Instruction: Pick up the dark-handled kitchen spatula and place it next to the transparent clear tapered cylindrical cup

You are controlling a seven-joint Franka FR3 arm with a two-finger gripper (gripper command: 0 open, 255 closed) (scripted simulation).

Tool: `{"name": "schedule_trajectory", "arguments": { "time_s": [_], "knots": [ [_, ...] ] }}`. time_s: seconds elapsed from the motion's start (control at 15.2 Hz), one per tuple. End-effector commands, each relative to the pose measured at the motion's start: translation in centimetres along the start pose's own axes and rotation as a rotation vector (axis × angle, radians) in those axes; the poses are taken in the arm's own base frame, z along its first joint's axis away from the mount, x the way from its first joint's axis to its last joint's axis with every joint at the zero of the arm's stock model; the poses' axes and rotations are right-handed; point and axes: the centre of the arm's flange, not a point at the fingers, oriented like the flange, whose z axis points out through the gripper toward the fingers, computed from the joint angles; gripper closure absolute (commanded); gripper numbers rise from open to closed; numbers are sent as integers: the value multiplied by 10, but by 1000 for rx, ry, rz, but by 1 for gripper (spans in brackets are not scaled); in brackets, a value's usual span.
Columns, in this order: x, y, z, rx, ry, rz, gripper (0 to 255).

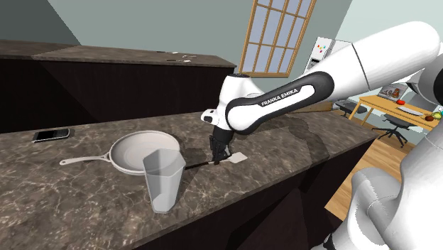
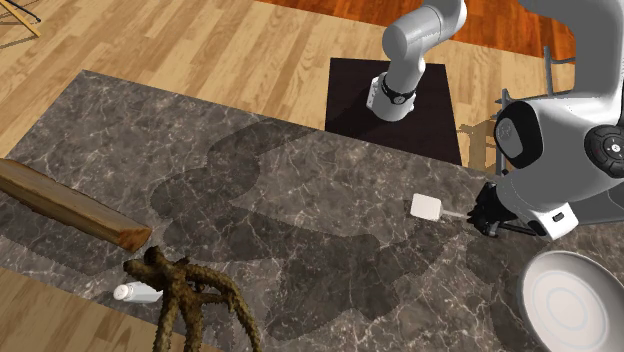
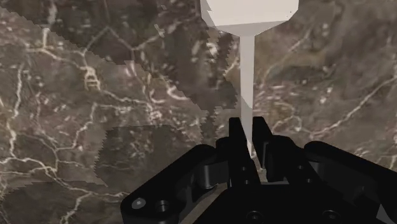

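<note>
The spatula [image 1: 238,158] lies on the dark marble counter, its pale flat blade [image 2: 427,207] pointing away from the pan and its dark handle running toward the cup. My gripper [image 1: 215,158] stands straight down over its shaft, shut on it. In the wrist view the thin pale shaft [image 3: 246,76] runs between the two black fingertips [image 3: 235,130], which press on it from both sides. The clear tapered cup [image 1: 162,181] stands upright near the counter's front edge, a short way from the handle's end.
A pale frying pan [image 1: 138,153] rests behind the cup, its long handle toward the shoulder view's left. A dark phone [image 1: 51,134] lies at the far left. The counter's front edge [image 1: 284,186] runs close by. A small white bottle [image 2: 135,292] lies at a far corner.
</note>
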Motion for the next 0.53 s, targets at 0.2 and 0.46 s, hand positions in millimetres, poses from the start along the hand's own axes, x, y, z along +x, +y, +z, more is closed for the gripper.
{"name": "schedule_trajectory", "arguments": {
  "time_s": [0.2, 0.46],
  "knots": [
    [0, 0, 0, 0, 0, 0, 0],
    [0, 0, 0, 0, 0, 0, 0]
  ]
}}
